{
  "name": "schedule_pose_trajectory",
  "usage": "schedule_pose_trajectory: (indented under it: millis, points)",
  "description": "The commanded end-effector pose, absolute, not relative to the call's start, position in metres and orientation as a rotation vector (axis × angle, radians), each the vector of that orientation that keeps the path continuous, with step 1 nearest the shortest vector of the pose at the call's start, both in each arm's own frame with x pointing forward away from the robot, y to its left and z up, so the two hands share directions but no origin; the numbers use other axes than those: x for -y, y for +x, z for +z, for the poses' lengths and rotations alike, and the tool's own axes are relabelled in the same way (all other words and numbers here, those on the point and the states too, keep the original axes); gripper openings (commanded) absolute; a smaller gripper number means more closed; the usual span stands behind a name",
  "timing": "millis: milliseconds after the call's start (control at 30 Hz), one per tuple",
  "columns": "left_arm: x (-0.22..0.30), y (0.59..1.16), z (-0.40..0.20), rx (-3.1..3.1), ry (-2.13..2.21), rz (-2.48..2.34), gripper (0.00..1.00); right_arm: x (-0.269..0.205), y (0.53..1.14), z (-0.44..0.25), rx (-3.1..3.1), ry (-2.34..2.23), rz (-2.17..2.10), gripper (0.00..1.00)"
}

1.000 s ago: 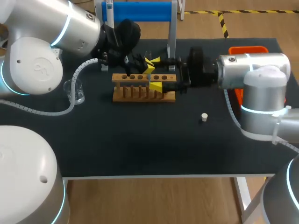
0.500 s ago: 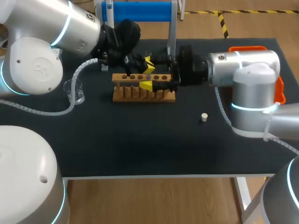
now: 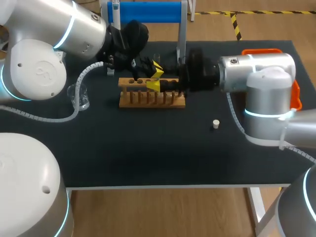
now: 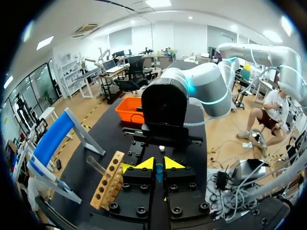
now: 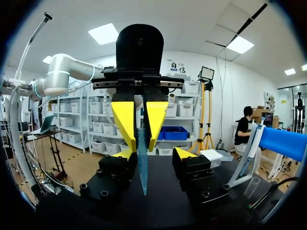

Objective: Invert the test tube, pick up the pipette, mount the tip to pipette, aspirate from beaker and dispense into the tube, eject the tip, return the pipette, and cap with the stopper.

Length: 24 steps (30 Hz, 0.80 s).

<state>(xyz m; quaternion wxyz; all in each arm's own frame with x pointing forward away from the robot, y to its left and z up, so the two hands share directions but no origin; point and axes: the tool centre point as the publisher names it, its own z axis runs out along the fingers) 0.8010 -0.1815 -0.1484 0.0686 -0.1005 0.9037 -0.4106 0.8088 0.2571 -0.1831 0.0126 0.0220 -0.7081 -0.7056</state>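
Observation:
My left gripper (image 3: 157, 67) hangs over the back of the wooden tube rack (image 3: 152, 95), shut on a slim translucent blue pipette tip (image 5: 143, 165). In the left wrist view the tip (image 4: 159, 171) shows as a blue sliver between its own yellow tips (image 4: 158, 164). My right gripper (image 3: 154, 81) faces it from the right. In the right wrist view its fingers (image 5: 155, 154) stand on either side of the tip's lower part, with a gap on one side, so it is open. A clear test tube (image 4: 97, 166) stands in the rack. The white stopper (image 3: 216, 123) sits on the mat.
A glass beaker (image 3: 80, 97) stands at the left of the black mat. An orange tray (image 3: 266, 51) sits at the back right behind my right arm (image 3: 256, 74). A blue-topped stand (image 3: 143, 12) is at the back, its leg just behind the rack.
My right gripper has moved left up to the left gripper, and its fingers have narrowed around the blue tip. The left arm has stayed still.

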Motion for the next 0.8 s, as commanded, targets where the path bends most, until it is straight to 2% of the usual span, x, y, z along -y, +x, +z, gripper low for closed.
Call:
schedule_pose_trajectory:
  millis: [33,333,500,533,800]
  points:
    - [0.1800,0.8011,-0.1472,-2.727,-0.301,-1.233,0.00,-0.2518,0.8053,-0.1828,2.202,0.068,-2.206,0.46]
    - [0.1800,0.8011,-0.1472,-2.727,-0.301,-1.233,0.00,-0.2491,0.8014,-0.1835,2.193,0.070,-2.200,0.43]
    - [0.1800,0.8011,-0.1472,-2.727,-0.301,-1.233,0.00,-0.2486,0.8003,-0.1839,2.191,0.072,-2.199,0.10]
    - [0.1800,0.8011,-0.1472,-2.727,-0.301,-1.233,0.00,-0.2486,0.8002,-0.1839,2.191,0.070,-2.200,0.00]
    - [0.1800,0.8011,-0.1472,-2.727,-0.301,-1.233,0.00,-0.2487,0.7994,-0.1842,2.185,0.068,-2.201,0.00]
